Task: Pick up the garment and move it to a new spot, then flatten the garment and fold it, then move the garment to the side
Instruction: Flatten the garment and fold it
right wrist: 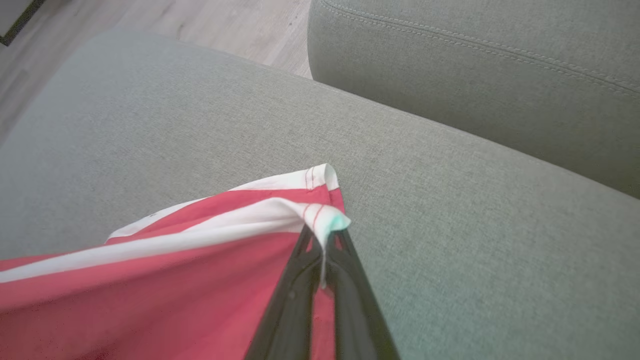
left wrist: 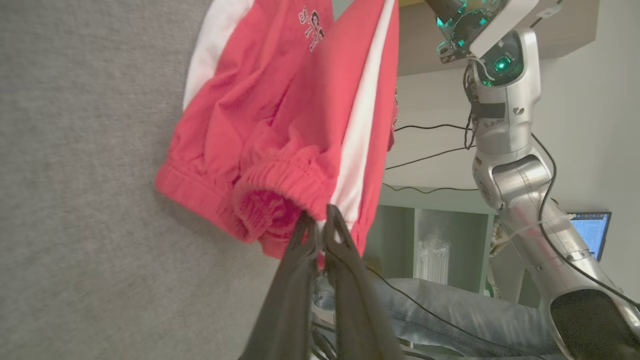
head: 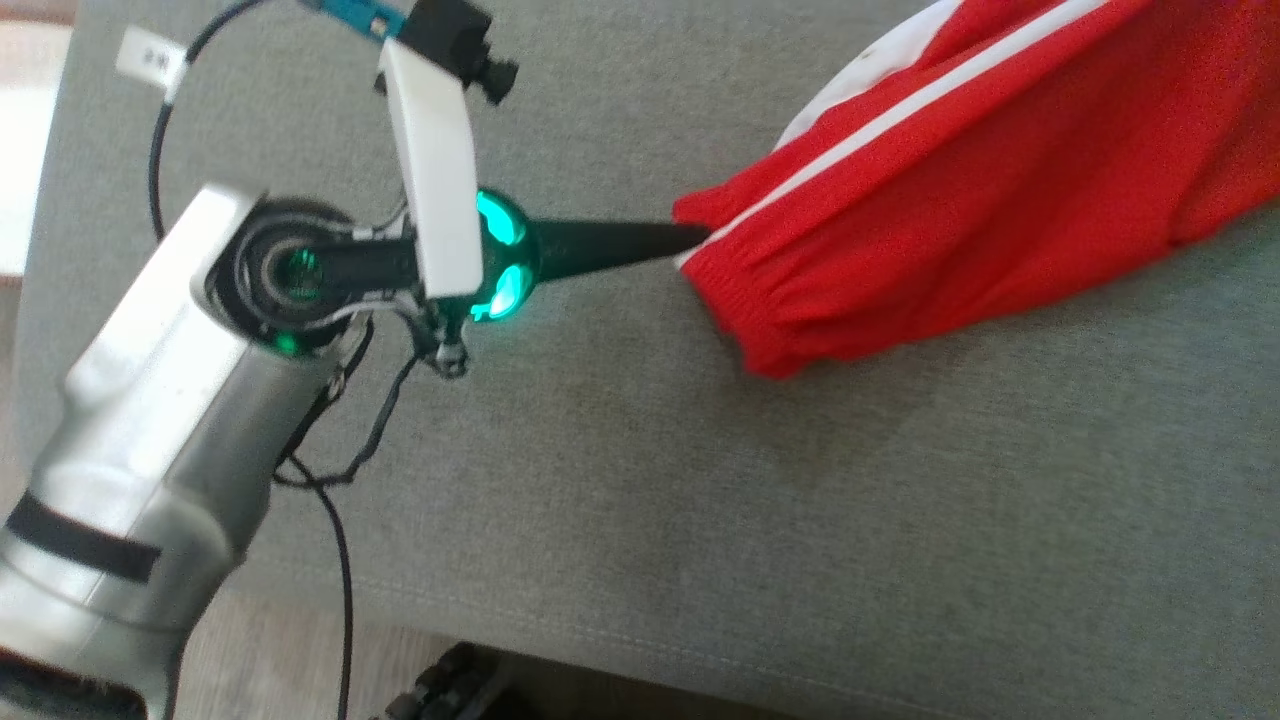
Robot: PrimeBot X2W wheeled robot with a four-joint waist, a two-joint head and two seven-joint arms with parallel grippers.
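Soft red garment with white stripes and a gathered elastic cuff, spread over the grey woven sofa cushion. Left gripper pinches the cuff, right gripper clamps a stitched hem corner. Someone's jeans sit just behind.

Red, white-striped garment; grey cushion

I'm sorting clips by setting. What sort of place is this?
Probably a living room, or a lab furnished like one. The red garment lies on a grey fabric sofa, there is wood floor beside the cushions, and a lit monitor stands in the background.
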